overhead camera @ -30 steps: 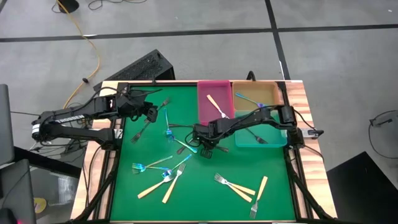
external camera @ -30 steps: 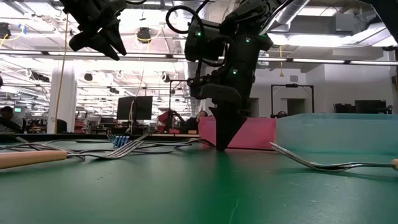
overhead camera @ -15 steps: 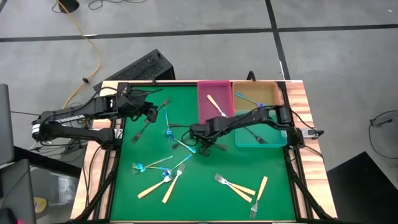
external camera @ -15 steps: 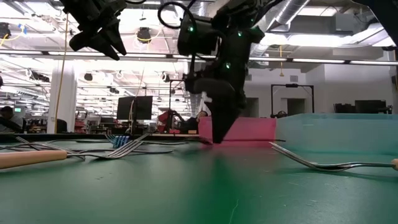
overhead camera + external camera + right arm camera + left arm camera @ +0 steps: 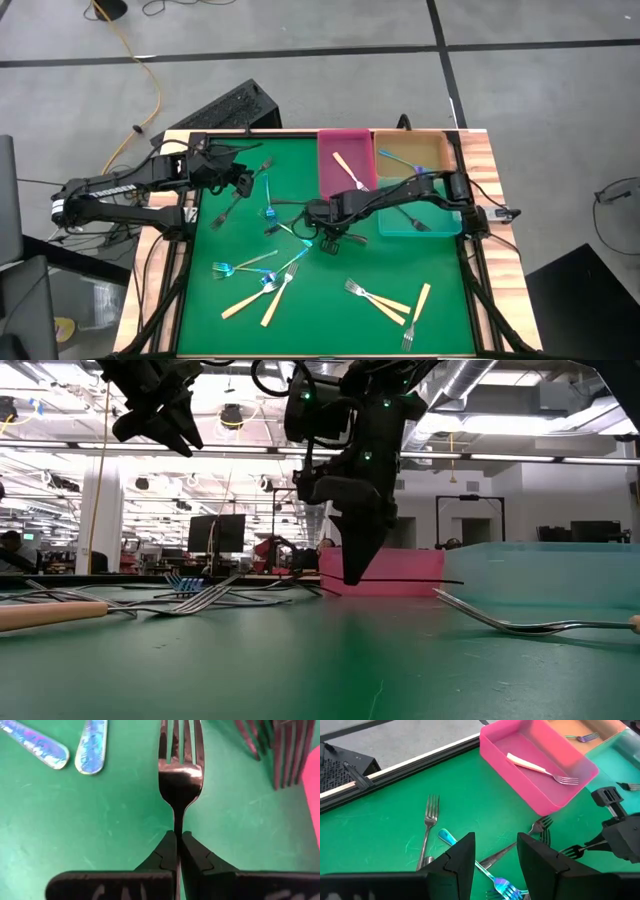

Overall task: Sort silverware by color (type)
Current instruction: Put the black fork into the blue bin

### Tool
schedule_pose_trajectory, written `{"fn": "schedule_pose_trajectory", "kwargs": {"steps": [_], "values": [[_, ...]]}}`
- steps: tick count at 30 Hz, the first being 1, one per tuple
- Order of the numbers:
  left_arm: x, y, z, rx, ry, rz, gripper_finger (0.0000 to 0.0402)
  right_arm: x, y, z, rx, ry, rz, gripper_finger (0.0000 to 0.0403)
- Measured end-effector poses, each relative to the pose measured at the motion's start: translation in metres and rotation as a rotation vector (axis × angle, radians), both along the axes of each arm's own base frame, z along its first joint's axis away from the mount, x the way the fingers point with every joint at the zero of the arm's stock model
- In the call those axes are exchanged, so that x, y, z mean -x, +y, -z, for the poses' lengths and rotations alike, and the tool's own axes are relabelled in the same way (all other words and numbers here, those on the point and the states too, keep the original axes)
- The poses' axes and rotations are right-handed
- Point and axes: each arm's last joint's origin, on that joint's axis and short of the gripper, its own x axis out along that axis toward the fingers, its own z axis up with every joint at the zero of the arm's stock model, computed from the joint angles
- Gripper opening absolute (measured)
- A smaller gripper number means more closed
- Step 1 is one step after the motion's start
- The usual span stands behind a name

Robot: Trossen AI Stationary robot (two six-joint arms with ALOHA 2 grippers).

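Observation:
Forks lie scattered on the green table (image 5: pixel 330 270): tan-handled ones (image 5: pixel 385 302), iridescent blue ones (image 5: pixel 240 267) and dark ones (image 5: pixel 230 210). My right gripper (image 5: pixel 324 220) hovers just left of the table's middle, shut on a dark fork (image 5: pixel 180 775). In the low view this fork (image 5: pixel 420 581) shows as a thin level line above the table. My left gripper (image 5: pixel 243 182) hangs open above the far left part of the table, and its fingers (image 5: pixel 460 857) touch nothing. My right gripper (image 5: pixel 178 845) pinches the dark fork by its neck (image 5: pixel 178 822), just behind the tines, between both fingertips. The fingers (image 5: pixel 357 560) come from above, pointing down, across the fork. The fork is lifted clear of the table and lies level, tines ahead of the fingers.
Three bins stand at the far right: a pink one (image 5: pixel 328 165) with a tan-handled fork, an orange one (image 5: pixel 440 150) with a blue fork, a teal one (image 5: pixel 440 228) with a dark fork. Two blue handles (image 5: pixel 90 745) and more dark forks (image 5: pixel 272 750) lie close under the right gripper.
My right gripper has moved a little toward the table's left and far side and has risen. The dark fork has come up with it and now hangs level, clear of the table.

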Motion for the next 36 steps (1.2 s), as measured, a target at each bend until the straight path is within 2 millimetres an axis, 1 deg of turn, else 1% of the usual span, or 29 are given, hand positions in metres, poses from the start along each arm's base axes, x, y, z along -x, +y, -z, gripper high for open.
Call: {"fn": "schedule_pose_trajectory", "kwargs": {"steps": [7,11,15,18,22,23,28,31,34,36], "values": [[0.000,0.000,0.000,-0.010,0.010,0.013,0.0129,0.002,0.005,-0.001,-0.005,0.018,-0.015,0.0027],[0.000,0.000,0.000,-0.011,0.010,0.014,0.0129,0.008,0.004,-0.013,-0.009,0.020,-0.023,0.0027],[0.000,0.000,0.000,-0.013,0.012,0.015,0.0129,0.013,0.001,-0.034,-0.003,-0.025,-0.014,0.0027],[0.000,0.000,0.000,-0.013,0.011,0.015,0.0129,0.020,-0.004,-0.054,0.005,-0.068,-0.002,0.0027],[-0.001,0.000,0.000,-0.003,0.007,0.039,0.0129,0.024,-0.010,-0.077,0.011,-0.168,-0.008,0.0027],[-0.001,-0.001,0.000,-0.001,0.003,0.049,0.0129,0.023,-0.011,-0.083,0.012,-0.212,-0.009,0.0027],[-0.007,-0.002,-0.006,-0.033,-0.047,0.159,0.0129,0.021,-0.016,-0.124,0.028,-0.483,-0.014,0.0027],[-0.013,-0.003,-0.013,-0.075,-0.119,0.221,0.0129,0.026,-0.023,-0.146,0.068,-0.598,0.018,0.0027],[-0.017,-0.003,-0.018,-0.101,-0.182,0.244,0.0129,0.032,-0.029,-0.167,0.092,-0.706,0.040,0.0027],[-0.020,-0.003,-0.024,-0.125,-0.242,0.266,0.0129,0.034,-0.032,-0.186,0.114,-0.829,0.023,0.0027]]}}
